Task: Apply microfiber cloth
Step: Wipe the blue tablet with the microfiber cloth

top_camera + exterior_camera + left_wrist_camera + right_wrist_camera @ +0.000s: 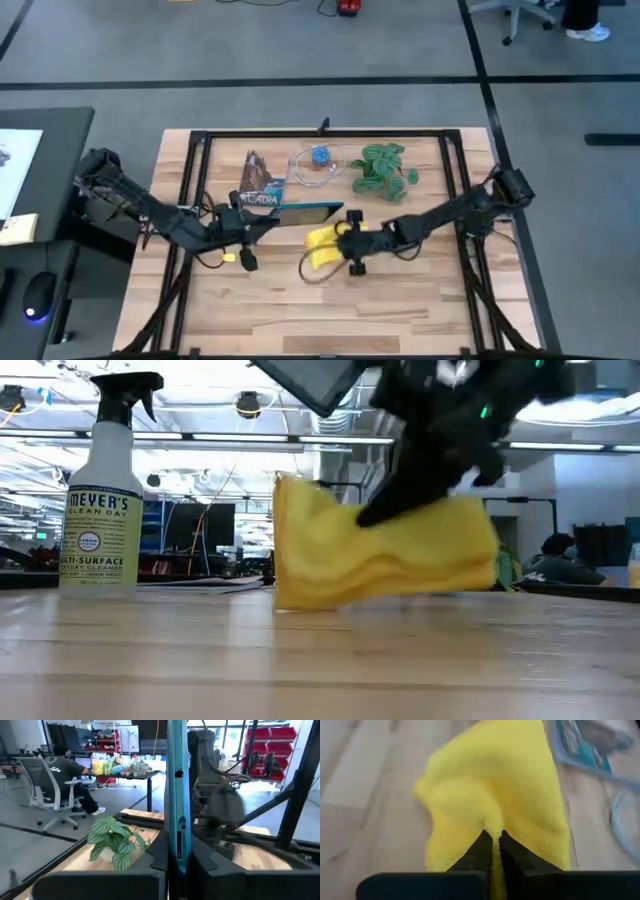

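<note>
The yellow microfiber cloth (322,248) lies bunched near the table's middle, and its lower part (330,595) rests on the wood. My right gripper (495,842), reaching in from the right, is shut on it. Just beyond the cloth, my left gripper (177,865), coming from the left, is shut on the dark tablet with the teal back (305,213). The tablet stands on edge in the air; in the low view one of its corners (310,380) shows high above the cloth. My left gripper pinches the tablet's two flat faces between its fingers at the lower edge (178,851). The fingers come level from the table's left. The tablet stands on edge, lifted clear of the table. My right gripper pinches a raised fold (495,827) of the cloth between its two fingers, slanting down from the table's right. The cloth rises to a ridge at the fingers and spreads out below them onto the table.
At the back of the table stand a green leafy plant (383,168), a clear ring with a blue thing in it (317,163) and a printed packet (260,185). A spray bottle (105,490) shows in the low view. Black frame rails (195,150) border the table.
</note>
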`<state>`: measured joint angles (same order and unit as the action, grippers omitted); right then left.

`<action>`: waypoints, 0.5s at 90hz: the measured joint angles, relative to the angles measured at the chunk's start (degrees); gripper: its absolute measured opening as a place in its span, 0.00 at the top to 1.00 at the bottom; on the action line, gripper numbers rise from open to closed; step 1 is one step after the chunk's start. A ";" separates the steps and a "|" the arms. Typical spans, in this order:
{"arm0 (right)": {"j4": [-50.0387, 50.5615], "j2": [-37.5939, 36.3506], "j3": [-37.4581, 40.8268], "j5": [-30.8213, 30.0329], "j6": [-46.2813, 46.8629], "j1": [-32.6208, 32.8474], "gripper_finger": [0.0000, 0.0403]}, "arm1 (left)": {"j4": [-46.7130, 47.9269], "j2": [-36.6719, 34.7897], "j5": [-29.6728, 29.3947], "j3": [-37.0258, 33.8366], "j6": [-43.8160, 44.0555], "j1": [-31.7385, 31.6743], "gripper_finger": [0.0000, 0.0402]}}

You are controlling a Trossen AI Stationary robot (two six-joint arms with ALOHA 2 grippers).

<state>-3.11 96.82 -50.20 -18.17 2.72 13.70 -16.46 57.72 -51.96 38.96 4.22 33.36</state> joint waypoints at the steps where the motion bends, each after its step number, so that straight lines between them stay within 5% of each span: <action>1: -0.36 0.00 0.36 0.50 0.43 -0.30 0.94 | 0.22 0.08 0.01 0.00 0.12 0.00 0.98; 31: 2.54 -2.00 1.15 9.24 0.65 -3.14 0.39 | 1.13 3.52 0.24 0.00 2.09 -0.66 0.98; 45: 17.08 -9.71 -0.26 7.37 3.93 0.09 0.30 | 1.78 3.47 0.25 0.00 1.04 -0.66 0.98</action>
<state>13.96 87.11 -50.46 -10.80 6.66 13.79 -14.68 61.19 -51.71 38.96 5.27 32.71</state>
